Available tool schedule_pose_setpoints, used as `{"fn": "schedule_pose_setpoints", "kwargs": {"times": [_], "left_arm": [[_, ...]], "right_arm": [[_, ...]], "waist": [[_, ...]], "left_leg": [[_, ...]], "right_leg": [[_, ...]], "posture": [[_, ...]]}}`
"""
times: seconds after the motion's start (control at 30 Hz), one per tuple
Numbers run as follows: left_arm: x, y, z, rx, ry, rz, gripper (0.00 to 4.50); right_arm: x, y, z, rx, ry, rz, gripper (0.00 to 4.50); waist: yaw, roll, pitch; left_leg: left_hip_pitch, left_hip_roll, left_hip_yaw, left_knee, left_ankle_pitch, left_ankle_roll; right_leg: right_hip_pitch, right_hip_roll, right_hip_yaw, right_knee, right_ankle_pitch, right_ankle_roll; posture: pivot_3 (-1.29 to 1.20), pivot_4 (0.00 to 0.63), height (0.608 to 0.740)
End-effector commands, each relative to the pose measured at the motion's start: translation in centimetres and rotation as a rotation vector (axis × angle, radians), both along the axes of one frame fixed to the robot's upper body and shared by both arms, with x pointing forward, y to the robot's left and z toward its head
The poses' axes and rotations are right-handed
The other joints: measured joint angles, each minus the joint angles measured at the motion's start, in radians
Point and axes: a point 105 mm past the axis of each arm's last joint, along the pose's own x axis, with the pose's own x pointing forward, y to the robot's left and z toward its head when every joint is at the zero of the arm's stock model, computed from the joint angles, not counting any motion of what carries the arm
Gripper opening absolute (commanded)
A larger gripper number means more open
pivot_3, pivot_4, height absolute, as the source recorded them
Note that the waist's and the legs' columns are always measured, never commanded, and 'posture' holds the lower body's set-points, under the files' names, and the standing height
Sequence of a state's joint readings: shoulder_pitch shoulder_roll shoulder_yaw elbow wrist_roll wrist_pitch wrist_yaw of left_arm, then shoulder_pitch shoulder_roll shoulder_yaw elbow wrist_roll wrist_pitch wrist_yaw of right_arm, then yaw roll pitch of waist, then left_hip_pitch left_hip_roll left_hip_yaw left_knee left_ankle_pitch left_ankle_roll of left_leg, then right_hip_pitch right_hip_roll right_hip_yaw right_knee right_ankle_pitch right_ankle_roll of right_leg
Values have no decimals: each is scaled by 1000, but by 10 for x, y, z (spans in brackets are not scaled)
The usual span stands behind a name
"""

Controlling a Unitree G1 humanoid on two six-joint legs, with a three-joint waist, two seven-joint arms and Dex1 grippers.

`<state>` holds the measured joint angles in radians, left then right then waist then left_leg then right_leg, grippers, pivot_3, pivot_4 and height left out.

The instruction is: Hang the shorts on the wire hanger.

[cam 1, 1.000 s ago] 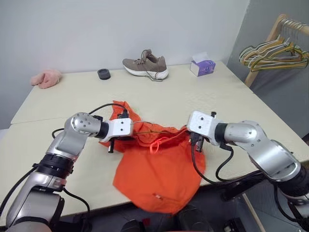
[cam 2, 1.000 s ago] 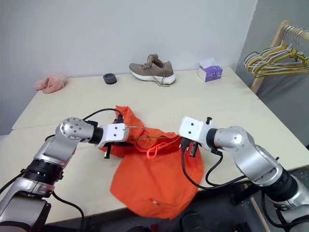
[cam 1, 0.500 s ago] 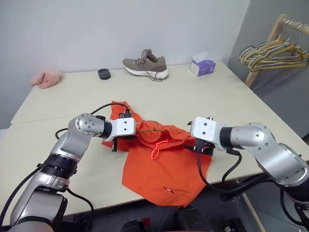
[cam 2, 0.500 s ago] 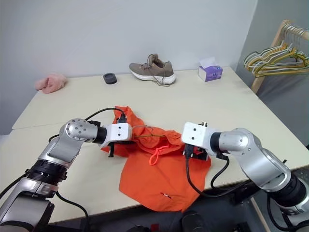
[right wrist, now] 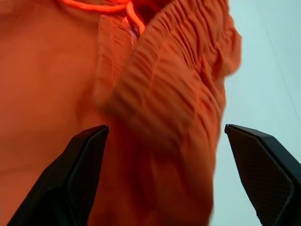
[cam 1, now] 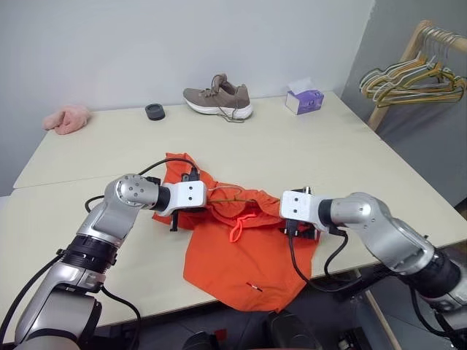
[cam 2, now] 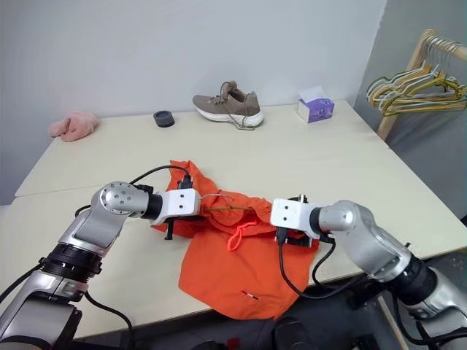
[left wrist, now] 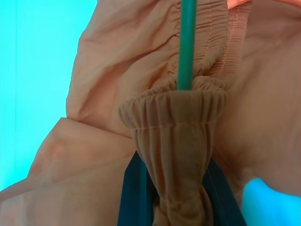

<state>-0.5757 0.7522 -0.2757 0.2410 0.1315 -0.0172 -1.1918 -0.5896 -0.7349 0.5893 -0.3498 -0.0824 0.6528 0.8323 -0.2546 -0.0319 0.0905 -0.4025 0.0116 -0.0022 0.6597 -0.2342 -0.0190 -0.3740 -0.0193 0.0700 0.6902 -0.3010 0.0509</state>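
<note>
The orange shorts [cam 1: 241, 255] lie on the table's front part, their bottom edge hanging over the front edge. The thin wire hanger [left wrist: 186, 47] runs into the gathered waistband; a bit of its wire [cam 1: 232, 191] shows above the fabric. My left gripper [left wrist: 181, 197] is shut on the bunched waistband at the shorts' left end, with the wire in the same grip. My right gripper [right wrist: 164, 127] is open just over the waistband's right end [cam 1: 301, 230], its fingers [right wrist: 70, 179] apart on either side of the fabric without closing on it.
At the table's back stand a brown shoe [cam 1: 219, 100], a purple tissue box [cam 1: 305, 100], a small black ring [cam 1: 155, 111] and a pink fluffy cloth [cam 1: 66, 118]. A wooden rack with a bunch of hangers [cam 1: 408, 76] stands off the right side.
My right gripper has opened, let go of the waistband's right end and sunk toward the table. The shorts dropped flatter onto the table. The left gripper kept its grip and place.
</note>
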Motion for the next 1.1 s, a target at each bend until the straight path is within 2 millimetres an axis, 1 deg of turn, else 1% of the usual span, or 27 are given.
{"fn": "schedule_pose_setpoints", "kwargs": {"times": [0.03, 0.1, 0.13, 0.2, 0.23, 0.33, 0.5, 0.53, 0.6, 0.73, 0.8, 0.83, 0.87, 1.0, 1.1], "left_arm": [[-1, -5, 7, -5, -26, -37, 0], [-2, -6, 7, -5, -23, -42, 0], [-3, -6, 7, -6, -20, -44, 0], [-4, -5, 7, -8, -14, -48, 0], [-5, -5, 7, -9, -11, -50, 0], [-6, -5, 7, -13, -7, -51, 0], [-7, -6, 9, -53, 3, -52, 0], [-7, -6, 10, -73, 4, -49, 0], [-7, -7, 13, -111, -10, -53, 0], [-7, -8, 19, -242, 40, -16, 0], [-3, -2, 26, -321, 72, 33, 611], [-1, 3, 31, -365, 86, 60, 798], [1, 5, 34, -392, 96, 76, 1144], [10, 22, 41, -427, 79, 156, 2383], [17, 30, 45, -443, 54, 195, 3332]], "right_arm": [[13, 10, 6, -11, -31, 37, 4222], [19, 12, 3, -11, -16, 37, 4222], [22, 12, 2, -18, -12, 39, 4057], [26, 12, -1, -28, 2, 41, 3578], [28, 11, -2, -30, 9, 43, 3295], [30, 10, -4, -30, 27, 47, 2183], [29, 11, -3, -15, 55, 62, 329], [27, 12, -2, -6, 64, 69, 32], [26, 13, 1, 10, 74, 75, 32], [23, 10, 8, 28, 82, 79, 32], [21, 7, 12, 36, 85, 76, 0], [20, 4, 15, 41, 85, 72, 0], [19, 2, 16, 43, 85, 69, 0], [17, -6, 22, 67, 108, 38, 0], [16, -14, 24, 72, 124, 10, 0]], "waist": [[-1, 0, 0], [-2, 0, 0], [-3, 0, 0], [-2, 0, 0], [-2, 0, 0], [-4, 0, 0], [-5, 0, 0], [-5, 0, 0], [-5, 0, 0], [-6, 0, 0], [-5, 0, -1], [-5, 0, -1], [-6, 0, -1], [-8, 0, -1], [-7, 0, -1]], "left_leg": [[0, 0, 0, 0, 0, 0], [0, 0, 0, 0, 0, 0], [0, 0, 0, 0, 0, 0], [0, 0, -1, 0, 0, 0], [0, -1, -1, 0, 0, 0], [0, 0, -1, 0, 0, 0], [0, 0, -2, 1, 0, 0], [0, 0, -2, 1, 0, 0], [0, 0, -3, 1, 0, 0], [0, 0, -3, 1, 0, 0], [0, -1, -4, 1, 0, 0], [0, -1, -5, 1, 0, 0], [0, 0, -5, 2, 0, 0], [0, -1, -6, 2, 0, 0], [0, -1, -7, 2, 0, 0]], "right_leg": [[0, 0, 0, 0, 0, 0], [0, 0, 0, 0, 1, -1], [0, 0, -1, 0, 1, -1], [0, 0, -1, 0, 1, -2], [0, 0, -1, 0, 1, -2], [0, 0, -1, 1, 1, -2], [0, 0, -1, 2, 1, -2], [0, 0, -1, 2, 1, -2], [0, 0, -2, 3, 1, -2], [0, -1, -2, 3, 2, -3], [0, -1, -2, 4, 2, -3], [0, -1, -3, 4, 2, -3], [0, -1, -3, 4, 2, -2], [0, -1, -5, 5, 1, -2], [1, -1, -5, 5, 2, -3]], "posture": [[-262, 32, 740], [-262, 32, 740], [-257, 27, 740], [-257, 27, 740], [-257, 27, 740], [-257, 27, 740], [-251, 20, 740], [-251, 20, 740], [-251, 20, 740], [-252, 13, 740], [-256, 13, 740], [-256, 13, 740], [-256, 13, 740], [-266, 15, 740], [-268, 16, 740]]}}
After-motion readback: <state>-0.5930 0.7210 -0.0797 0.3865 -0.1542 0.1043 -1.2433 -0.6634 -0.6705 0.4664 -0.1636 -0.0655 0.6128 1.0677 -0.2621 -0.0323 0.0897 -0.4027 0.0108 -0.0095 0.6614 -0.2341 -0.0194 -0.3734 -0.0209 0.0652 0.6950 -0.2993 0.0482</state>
